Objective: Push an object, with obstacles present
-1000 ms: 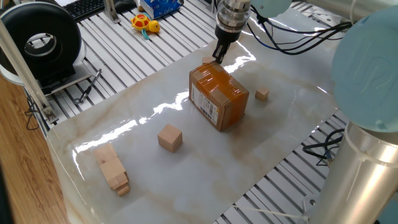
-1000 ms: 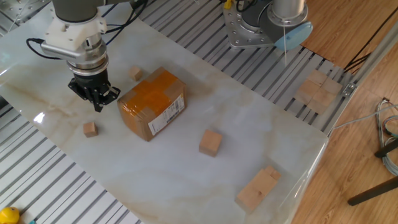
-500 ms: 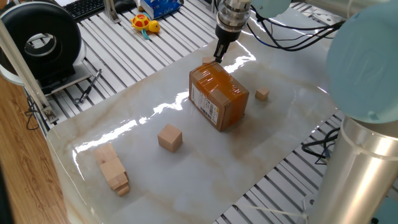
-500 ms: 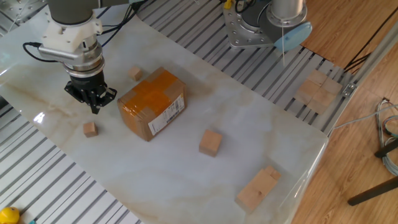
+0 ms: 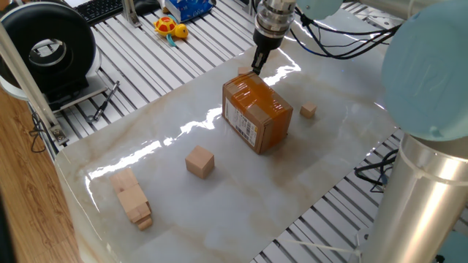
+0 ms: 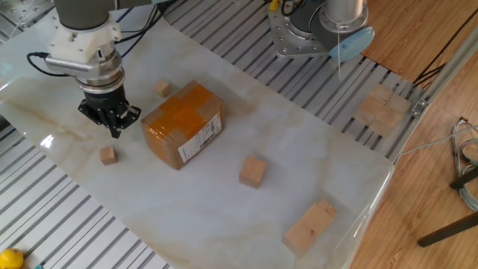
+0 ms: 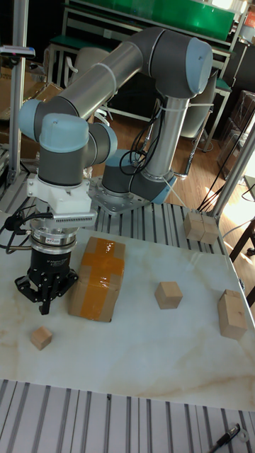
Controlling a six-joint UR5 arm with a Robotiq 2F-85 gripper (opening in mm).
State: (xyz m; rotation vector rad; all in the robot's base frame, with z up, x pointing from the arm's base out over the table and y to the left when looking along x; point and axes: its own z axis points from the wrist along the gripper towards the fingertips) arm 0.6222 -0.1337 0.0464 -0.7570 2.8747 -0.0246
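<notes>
Item 1, gripper: black, 2-finger, pointing straight down on the UR5 arm. It stands just beside the short end of the cardboard box, near that end without visibly touching it. The fingers are drawn together to a narrow point and grip nothing. In the tall fixed view the tip hangs close above the table; whether it touches the surface cannot be told.

Item 2, tiny cube: plain tan wood, lying flat on the table off the same short end of the cardboard box as the gripper. It sits near the gripper tip but apart from it, with a strip of bare table between them. In the tall fixed view it lies in front of and below the tip. In one fixed view it is mostly hidden behind the box's top edge, beside the fingers.

Item 3, cardboard box: brown, taped, with a white label on 1 long side, lying flat.

Item 4, second tiny cube: alike in kind, near a long side of the cardboard box, on the side away from the label.

Item 5, larger cube: tan wood, standing apart from the cardboard box on its label side.

Item 6, elongated blocks: pale wood, grouped together, well apart from the cardboard box, beyond the larger cube near the table edge.
</notes>
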